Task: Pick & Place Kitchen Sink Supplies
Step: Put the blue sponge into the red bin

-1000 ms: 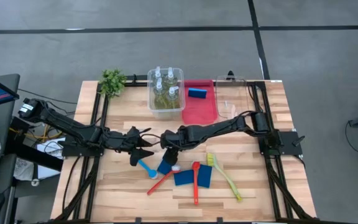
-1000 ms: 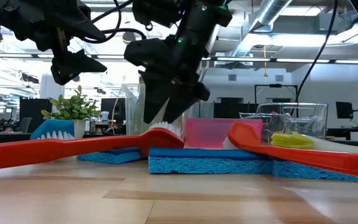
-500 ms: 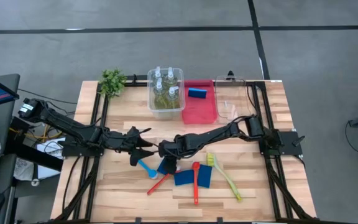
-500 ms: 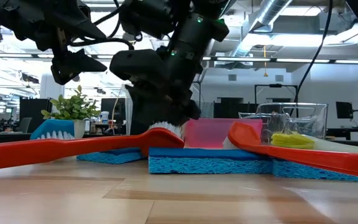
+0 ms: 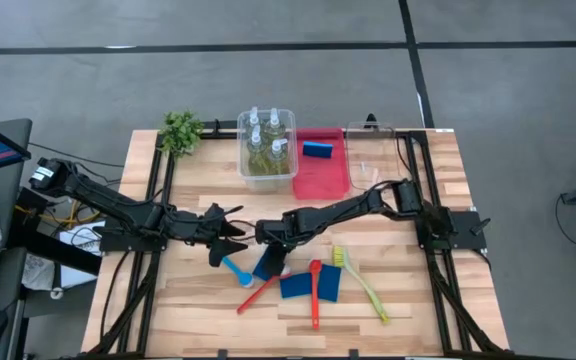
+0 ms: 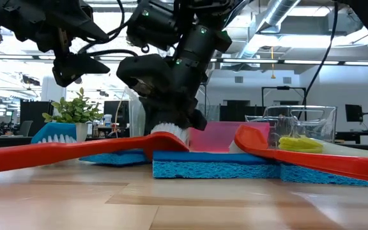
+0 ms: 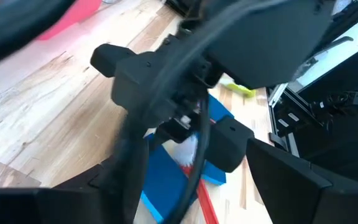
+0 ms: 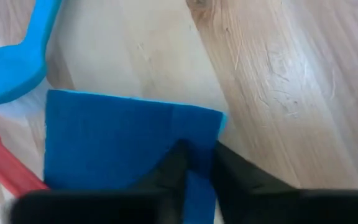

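Two grippers sit over the middle of the table. Right gripper (image 8: 194, 163) pinches a blue sponge (image 8: 117, 143), apparently at its edge; left gripper (image 5: 230, 237) hovers spread, empty.

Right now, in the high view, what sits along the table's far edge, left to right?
Green plant → clear bin of bottles → red bin holding a blue sponge → empty clear bin.

You see the right arm (image 7: 229, 43) filling most of the frame, its claw (image 7: 185, 134) down on a blue sponge (image 7: 166, 180) lying on the wooden desk (image 7: 48, 106). A red brush handle (image 7: 205, 208) runs just beside the sponge.
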Available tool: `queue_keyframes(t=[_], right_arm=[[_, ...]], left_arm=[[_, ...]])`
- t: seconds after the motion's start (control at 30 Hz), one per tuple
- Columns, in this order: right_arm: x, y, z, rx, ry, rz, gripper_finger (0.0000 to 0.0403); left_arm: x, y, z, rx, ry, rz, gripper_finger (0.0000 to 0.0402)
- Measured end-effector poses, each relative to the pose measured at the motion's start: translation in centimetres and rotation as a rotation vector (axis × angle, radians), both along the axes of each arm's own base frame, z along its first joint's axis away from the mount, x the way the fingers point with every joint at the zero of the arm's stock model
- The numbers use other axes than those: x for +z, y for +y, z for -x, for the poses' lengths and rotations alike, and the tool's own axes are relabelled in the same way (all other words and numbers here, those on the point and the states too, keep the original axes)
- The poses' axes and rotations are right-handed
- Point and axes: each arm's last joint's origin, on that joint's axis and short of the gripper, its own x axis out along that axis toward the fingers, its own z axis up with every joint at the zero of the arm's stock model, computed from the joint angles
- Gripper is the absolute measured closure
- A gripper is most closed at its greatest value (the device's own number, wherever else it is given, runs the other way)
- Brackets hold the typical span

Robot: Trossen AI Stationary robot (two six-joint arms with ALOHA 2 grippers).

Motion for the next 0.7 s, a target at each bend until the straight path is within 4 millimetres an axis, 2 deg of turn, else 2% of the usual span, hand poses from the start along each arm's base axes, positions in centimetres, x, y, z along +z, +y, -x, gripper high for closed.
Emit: queue_keyframes(t=[0.07,0.2,0.3,0.53,0.7], right_arm=[[0.8,-0.1,0.2,-0.004,-0.014,0.005,0.0389],[2.9,-0.6,0.8,-0.018,-0.047,0.009,0.0384],[4.7,-0.9,1.7,-0.02,-0.062,0.025,0.0396],[10.2,-1.8,5.1,-0.032,-0.075,0.102,0.0397],[13.7,-3.0,8.4,-0.059,-0.062,0.171,0.0397]], left_arm=[[0.0,0.0,0.0,-0.001,0.0,-0.003,0.0128],[0.0,0.0,0.0,-0.002,0.0,-0.007,0.0128],[0.0,0.0,0.0,-0.003,-0.001,-0.009,0.0128],[0.0,0.0,0.0,0.004,-0.002,-0.013,0.0128],[0.0,0.1,0.0,0.024,-0.004,-0.021,0.0128]])
